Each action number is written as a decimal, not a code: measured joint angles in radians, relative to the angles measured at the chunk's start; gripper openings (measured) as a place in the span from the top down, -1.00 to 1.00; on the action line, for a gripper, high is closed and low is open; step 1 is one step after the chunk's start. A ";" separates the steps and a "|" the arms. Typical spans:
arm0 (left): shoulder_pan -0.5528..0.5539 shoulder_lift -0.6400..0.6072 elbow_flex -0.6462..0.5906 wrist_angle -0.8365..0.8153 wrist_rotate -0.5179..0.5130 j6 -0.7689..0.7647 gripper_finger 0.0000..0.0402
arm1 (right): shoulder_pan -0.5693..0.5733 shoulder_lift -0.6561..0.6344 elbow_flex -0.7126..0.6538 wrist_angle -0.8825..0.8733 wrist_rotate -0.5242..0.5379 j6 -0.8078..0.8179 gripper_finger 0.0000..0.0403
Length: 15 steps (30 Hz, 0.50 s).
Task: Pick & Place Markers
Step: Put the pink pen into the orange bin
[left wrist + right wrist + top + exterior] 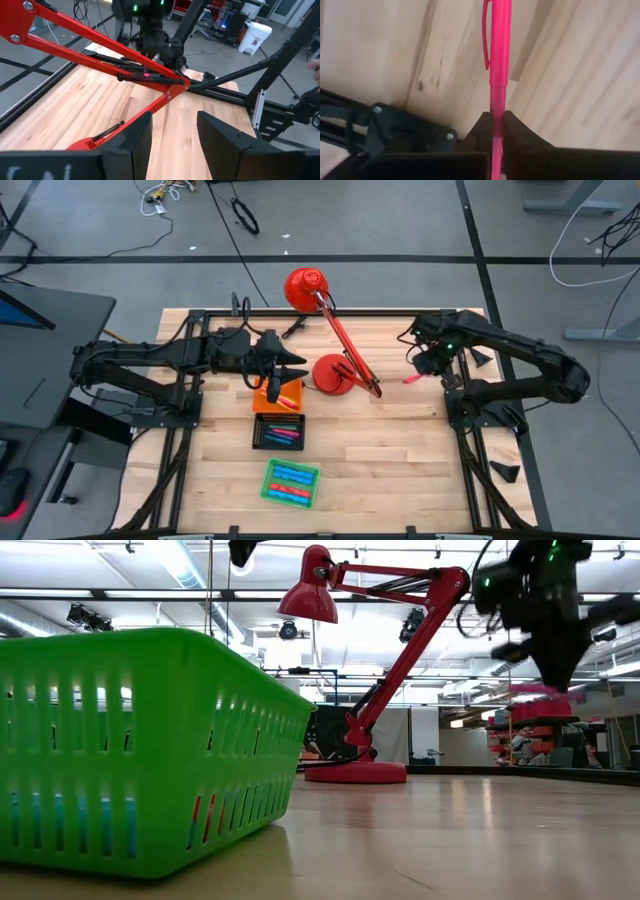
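Note:
My right gripper (428,370) hangs above the table's right half, right of the red lamp's base (330,376), and is shut on a pink marker (411,381) with a clipped cap (492,35). The left wrist view shows that marker (146,75) behind the lamp's arm. My left gripper (288,370) stands open over the orange tray (282,398), with nothing between its fingers (132,140). More markers lie in the black tray (280,431) and in the green tray (290,483). My right gripper pinches the pink marker's bare barrel (497,107), below the cap, between its two fingertips (515,130). The fingers point down and lie across the marker. The marker is lifted clear of the table (545,692), its capped end sticking out past the fingers.
The red lamp's jointed arm (345,345) slants between the two grippers, its shade (304,286) at the far side. In the low view the green tray (140,750) fills the left. Bare wood (400,450) lies near and right of the trays.

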 joint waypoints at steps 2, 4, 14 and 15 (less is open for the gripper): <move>0.000 0.000 0.000 0.000 0.000 0.011 0.19 | 0.004 -0.020 0.048 -0.028 0.000 0.036 0.95; 0.000 0.000 0.000 0.000 0.000 0.011 0.19 | 0.005 -0.032 0.103 -0.063 0.000 0.075 0.95; 0.000 0.000 0.000 0.000 0.000 0.016 0.19 | 0.004 -0.034 0.416 -0.198 0.000 0.184 0.95; 0.000 0.000 0.000 0.000 0.000 0.016 0.19 | 0.004 -0.034 0.443 -0.204 0.000 0.198 0.95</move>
